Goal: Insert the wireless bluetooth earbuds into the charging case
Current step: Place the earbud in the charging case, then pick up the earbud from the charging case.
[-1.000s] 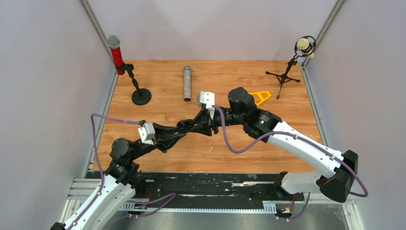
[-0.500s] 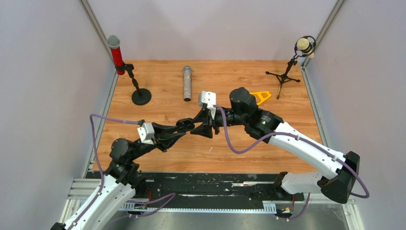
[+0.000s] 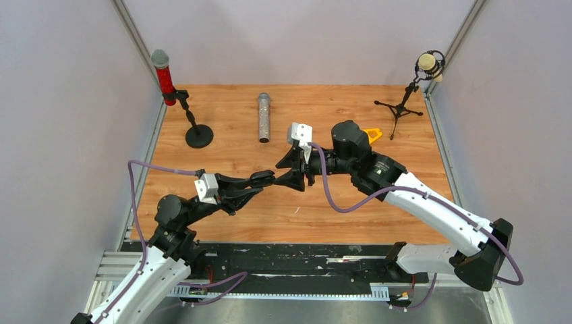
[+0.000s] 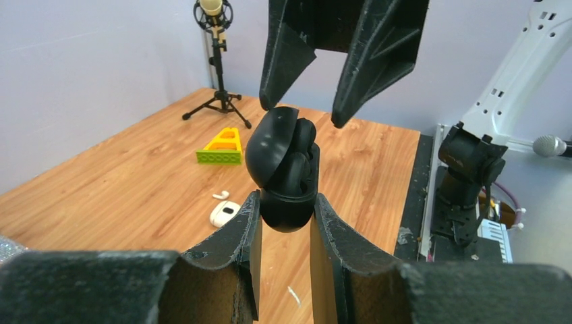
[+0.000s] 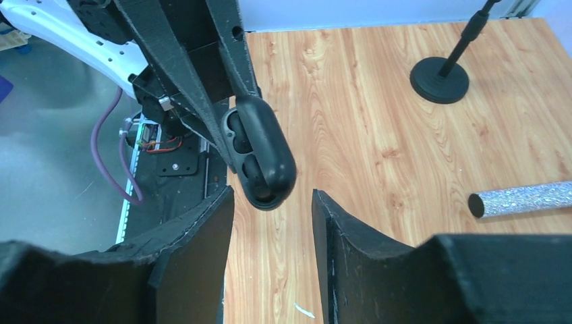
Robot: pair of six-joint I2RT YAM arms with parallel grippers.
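Left gripper [image 4: 283,202]: clamping glossy black oval charging case [image 4: 280,158], lid standing open, above the tabletop's [image 4: 135,182] centre.
Right gripper [image 5: 273,197]: hovering, fingers parted, tips just beside that case.
White stemmed earbud [image 4: 220,196]: lying right of centre, beside white pebble-shaped case [image 4: 224,214].
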